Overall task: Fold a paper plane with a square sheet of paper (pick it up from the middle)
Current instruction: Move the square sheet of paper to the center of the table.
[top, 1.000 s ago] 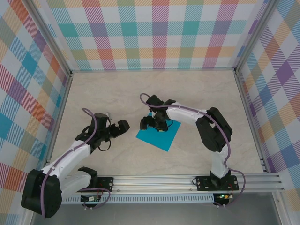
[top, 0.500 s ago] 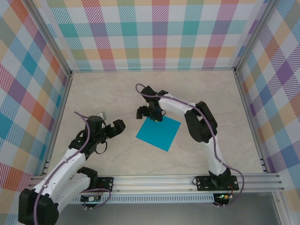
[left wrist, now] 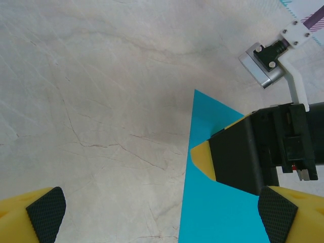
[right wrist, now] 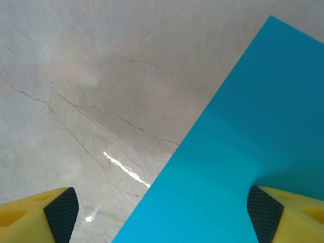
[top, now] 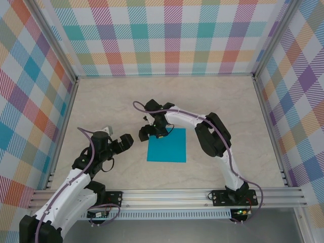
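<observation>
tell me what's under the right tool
A corner of the square sheet of paper, flat on the table, and bare table beside it. The right tool hides whether it touches the paper.

pale marble-look tabletop w/ thin grey veins; pastel plaid walls on three sides; aluminium rail along near edge; soft, even light

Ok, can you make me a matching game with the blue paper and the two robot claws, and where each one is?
Things:
1. flat teal-blue square sheet of paper
2. left gripper
3. right gripper

Places:
A. open, over the paper's far left corner
B. lying flat on the beige marbled table
C. open, left of the paper, apart from it

Pairs: 1-B, 2-C, 3-A
</observation>
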`<state>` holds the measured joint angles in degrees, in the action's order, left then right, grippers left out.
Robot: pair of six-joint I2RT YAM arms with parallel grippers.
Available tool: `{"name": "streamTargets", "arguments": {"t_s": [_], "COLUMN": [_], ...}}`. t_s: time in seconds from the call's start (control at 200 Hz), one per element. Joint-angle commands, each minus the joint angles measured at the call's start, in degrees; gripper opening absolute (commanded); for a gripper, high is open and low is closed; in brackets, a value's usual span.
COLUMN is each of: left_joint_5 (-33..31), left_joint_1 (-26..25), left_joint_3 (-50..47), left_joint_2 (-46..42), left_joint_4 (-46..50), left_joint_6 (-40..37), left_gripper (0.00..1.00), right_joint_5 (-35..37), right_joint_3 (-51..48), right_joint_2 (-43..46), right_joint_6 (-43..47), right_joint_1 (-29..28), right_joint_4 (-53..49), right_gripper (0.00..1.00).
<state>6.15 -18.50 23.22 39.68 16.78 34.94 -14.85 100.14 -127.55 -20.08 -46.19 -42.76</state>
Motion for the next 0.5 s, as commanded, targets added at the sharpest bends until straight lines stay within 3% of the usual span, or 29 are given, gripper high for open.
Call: {"name": "streamTargets", "arguments": {"t_s": [0.0, 0.165, 0.34, 0.495], "left_joint_5": [2.29, 6.38, 9.26, 10.8], "left_joint_1": [-0.13, -0.13, -0.2, -0.26], "left_joint_3": [-0.82, 0.42, 1.2, 1.35], "left_joint_2": [0.83, 6.23, 10.45, 11.84], "left_joint_4": [-2.84, -3.43, -4.71, -6.06], "left_joint_6": [0.24, 0.79, 1.03, 0.86], "left_gripper": [1.0, 1.0, 1.0, 1.0], "right_joint_5": [3.48, 17.78, 17.06, 16.49], "right_joint_3": [-1.88, -10.21, -22.26, -23.8], "right_joint_2": [5.38, 13.1, 17.28, 15.88], "right_joint_6": [-2.82, -17.33, -24.77, -23.61], "right_joint_1": [-0.04, 0.05, 0.14, 0.36], "right_joint_4": [-2.3, -4.66, 1.76, 2.87], "right_gripper": [0.91, 0.93, 0.92, 0.92]}}
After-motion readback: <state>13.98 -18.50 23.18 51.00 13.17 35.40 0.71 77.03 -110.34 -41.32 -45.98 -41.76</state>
